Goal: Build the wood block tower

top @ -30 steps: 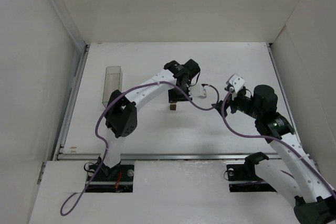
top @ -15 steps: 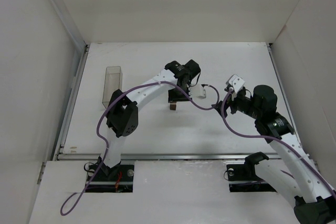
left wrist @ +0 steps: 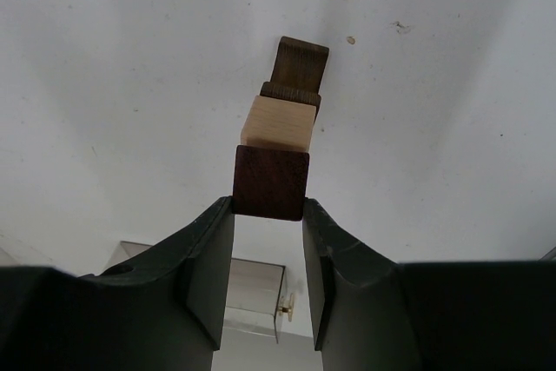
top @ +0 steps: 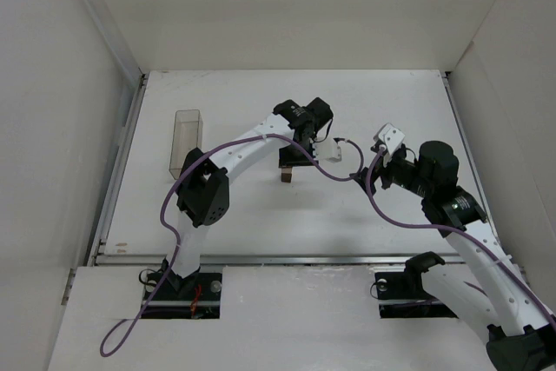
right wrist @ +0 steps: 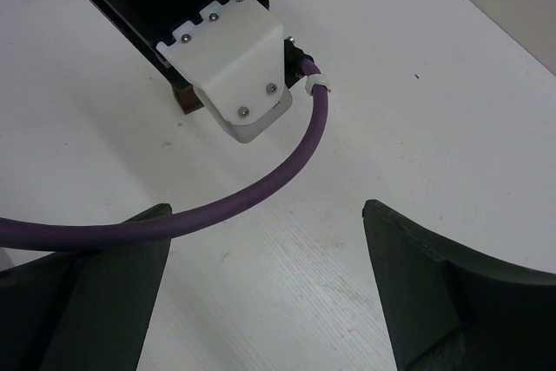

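In the left wrist view the blocks stand stacked on the white table: the dark brown block [left wrist: 300, 67] at the bottom, the pale tan cube [left wrist: 278, 121] on it, and the maroon piece [left wrist: 271, 182] on top. My left gripper [left wrist: 268, 210] is shut on the maroon piece, with its fingertips on both sides. In the top view the tower [top: 285, 176] shows just below the left gripper [top: 291, 161]. My right gripper [right wrist: 265, 284] is open and empty. It hovers to the right of the tower in the top view [top: 372, 175].
A clear rectangular plastic box [top: 185, 141] stands at the table's left side. It also shows between the left fingers [left wrist: 252, 297]. The left arm's purple cable [right wrist: 261, 188] hangs across the right wrist view, below the left wrist's white camera mount [right wrist: 234, 67].
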`<state>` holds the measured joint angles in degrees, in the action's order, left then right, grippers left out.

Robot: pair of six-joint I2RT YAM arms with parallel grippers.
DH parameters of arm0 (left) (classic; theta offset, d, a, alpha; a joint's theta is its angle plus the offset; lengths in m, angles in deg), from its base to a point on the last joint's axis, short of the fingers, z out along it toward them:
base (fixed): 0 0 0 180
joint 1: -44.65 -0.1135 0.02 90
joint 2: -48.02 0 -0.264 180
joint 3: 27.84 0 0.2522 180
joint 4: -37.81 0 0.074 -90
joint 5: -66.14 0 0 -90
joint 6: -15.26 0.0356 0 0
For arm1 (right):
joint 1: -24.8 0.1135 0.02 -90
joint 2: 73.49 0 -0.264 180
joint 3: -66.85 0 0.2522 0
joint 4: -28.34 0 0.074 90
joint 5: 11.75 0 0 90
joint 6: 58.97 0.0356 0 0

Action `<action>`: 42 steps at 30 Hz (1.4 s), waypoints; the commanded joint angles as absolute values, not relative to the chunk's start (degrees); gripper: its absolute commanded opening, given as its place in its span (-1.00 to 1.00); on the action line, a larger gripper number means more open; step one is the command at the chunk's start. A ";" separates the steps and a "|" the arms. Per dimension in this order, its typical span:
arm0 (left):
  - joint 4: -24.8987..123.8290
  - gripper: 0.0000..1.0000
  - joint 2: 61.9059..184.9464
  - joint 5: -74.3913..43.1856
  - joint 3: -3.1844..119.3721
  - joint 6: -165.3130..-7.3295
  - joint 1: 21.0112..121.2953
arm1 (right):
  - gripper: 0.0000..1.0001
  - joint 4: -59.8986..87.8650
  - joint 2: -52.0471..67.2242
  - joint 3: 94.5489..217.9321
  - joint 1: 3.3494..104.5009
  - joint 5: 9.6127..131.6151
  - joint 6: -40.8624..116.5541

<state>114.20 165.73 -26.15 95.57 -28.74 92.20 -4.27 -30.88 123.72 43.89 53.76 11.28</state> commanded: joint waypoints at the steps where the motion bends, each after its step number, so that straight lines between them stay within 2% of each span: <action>1: 115.90 -1.00 165.79 -25.80 98.07 -27.90 93.35 | 0.91 -0.98 -31.74 124.20 43.78 52.15 11.52; 20: 115.90 -0.99 165.79 -25.18 96.40 -26.84 93.35 | 0.91 -0.98 -31.74 123.67 43.78 52.15 11.52; 22: 115.90 -0.91 166.32 -24.66 96.40 -26.31 93.35 | 0.91 -0.98 -31.74 123.67 43.78 52.15 11.52; 23: 115.90 -0.77 166.32 -24.66 96.40 -26.31 93.35 | 0.91 -0.98 -31.74 123.67 43.78 52.15 11.52; 27: 115.90 -0.47 166.32 -24.66 96.40 -26.31 93.35 | 0.91 -0.98 -32.27 123.67 43.78 52.15 11.52; 30: 115.90 -0.45 166.32 -24.66 96.40 -26.31 93.35 | 0.91 -0.98 -32.27 123.67 43.78 52.15 11.52; 35: 115.90 -0.27 166.32 -24.66 96.40 -26.31 93.35 | 0.91 -0.98 -32.27 123.67 43.78 52.15 11.52; 39: 115.90 -0.02 166.32 -25.71 96.40 -26.84 93.35 | 0.91 -0.98 -32.27 123.67 43.78 52.15 11.52; 40: 115.90 0.10 166.32 -26.23 96.40 -26.84 93.35 | 0.91 -0.98 -32.27 123.67 43.78 52.15 11.52; 42: 115.90 0.13 166.32 -26.24 96.40 -27.46 93.35 | 0.91 -1.51 -32.27 123.67 43.78 52.15 11.52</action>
